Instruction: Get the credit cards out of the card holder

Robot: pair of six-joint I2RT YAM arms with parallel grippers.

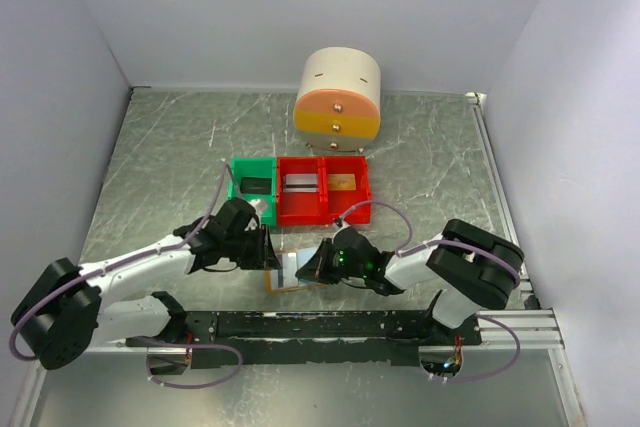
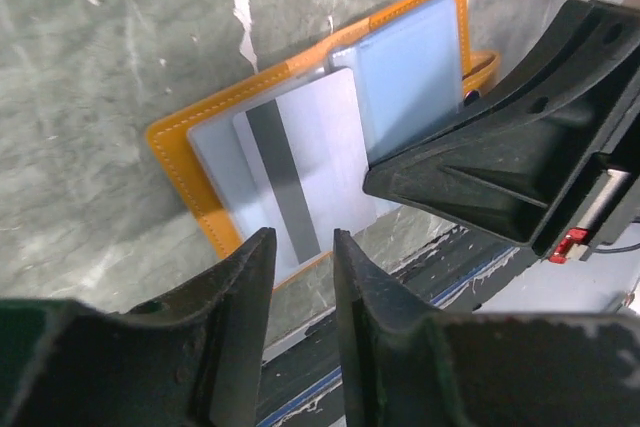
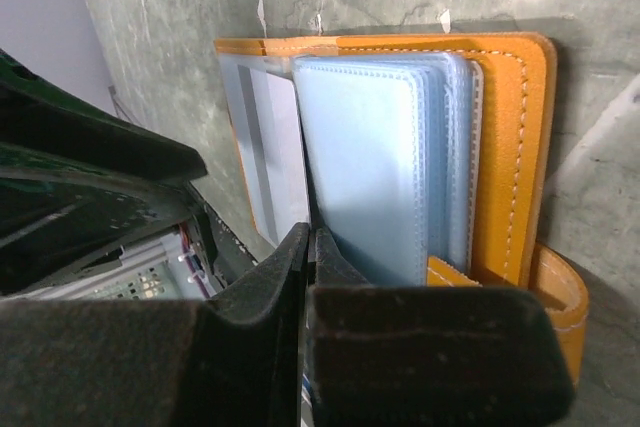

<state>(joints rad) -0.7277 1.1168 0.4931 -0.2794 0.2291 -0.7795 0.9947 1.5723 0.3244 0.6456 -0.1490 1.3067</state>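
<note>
Centrally, open card holder; left gripper at its nine o'clock, jaws slightly parted, empty; right gripper at three o'clock, jaws fully closed.

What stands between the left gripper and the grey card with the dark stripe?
Nothing visible does. The grey card lies just ahead of the open left gripper. The right gripper, shut, sits at the pale blue pockets beside the card, not across the path.

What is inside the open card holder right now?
A grey card with a dark stripe shows in the card holder, beside stacked pale blue pockets; their contents are hidden.
</note>
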